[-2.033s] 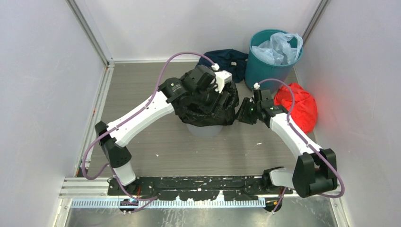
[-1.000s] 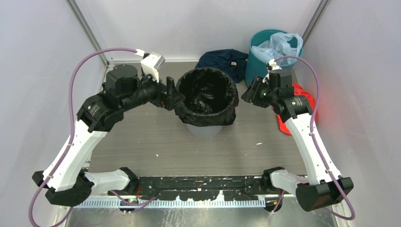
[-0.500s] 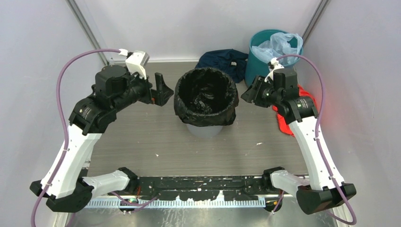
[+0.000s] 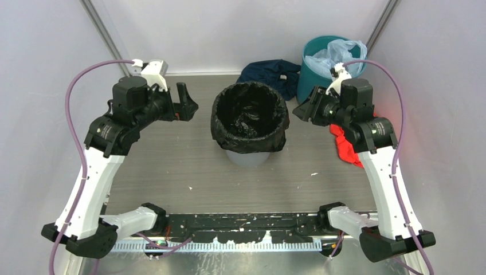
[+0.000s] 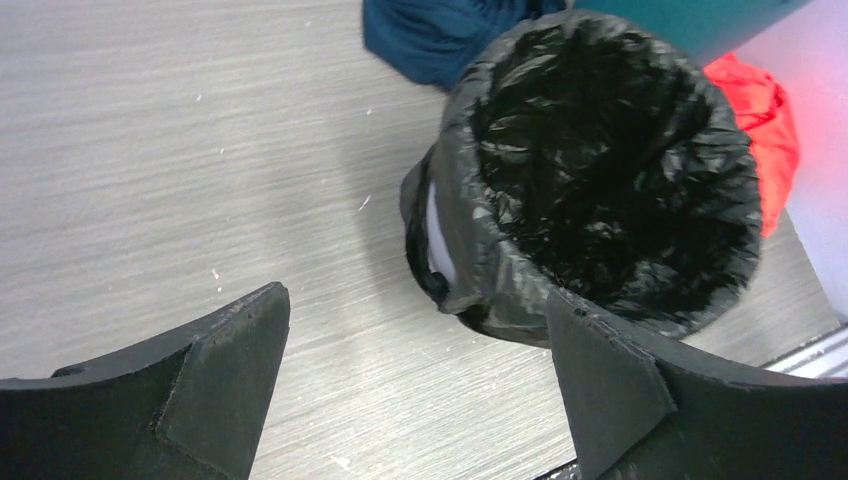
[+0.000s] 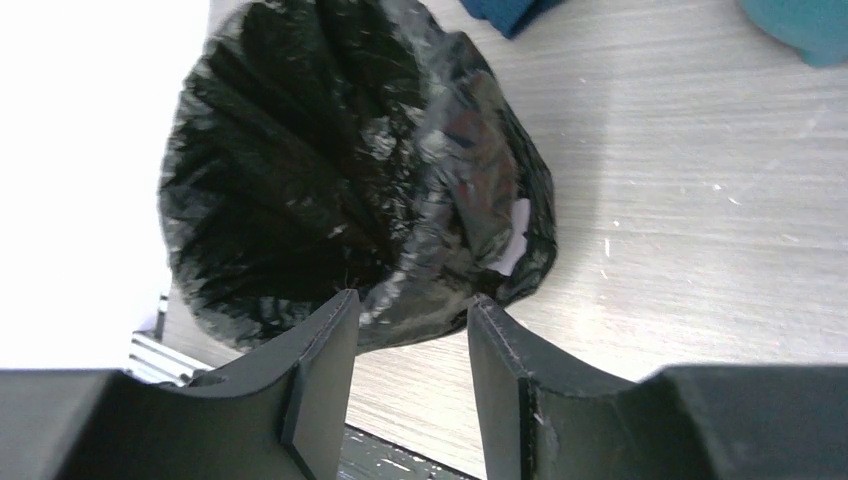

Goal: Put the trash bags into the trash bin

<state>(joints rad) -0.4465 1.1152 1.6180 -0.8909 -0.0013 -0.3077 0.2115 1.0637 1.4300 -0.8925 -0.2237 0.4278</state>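
Note:
The black trash bag (image 4: 249,117) lines the light grey trash bin (image 4: 247,157); its mouth is open and folded down over the rim, and only the bin's base shows below it. My left gripper (image 4: 188,106) is open and empty, left of the bin and apart from it. My right gripper (image 4: 301,110) is open and empty, just right of the bin. The left wrist view shows the bag (image 5: 600,170) and a slit of grey bin (image 5: 438,235) beyond my open gripper (image 5: 415,370). The right wrist view shows the bag (image 6: 330,170) beyond my open gripper (image 6: 410,340).
A teal bin (image 4: 321,80) with a pale blue plastic bag (image 4: 338,57) stands at the back right. A dark blue cloth (image 4: 272,71) lies behind the grey bin. A red cloth bundle (image 4: 347,146) lies under my right arm. Walls close in on both sides.
My left gripper has let go of the bag over the bin and drawn back to the left. My right gripper has risen. The bag stays spread over the rim.

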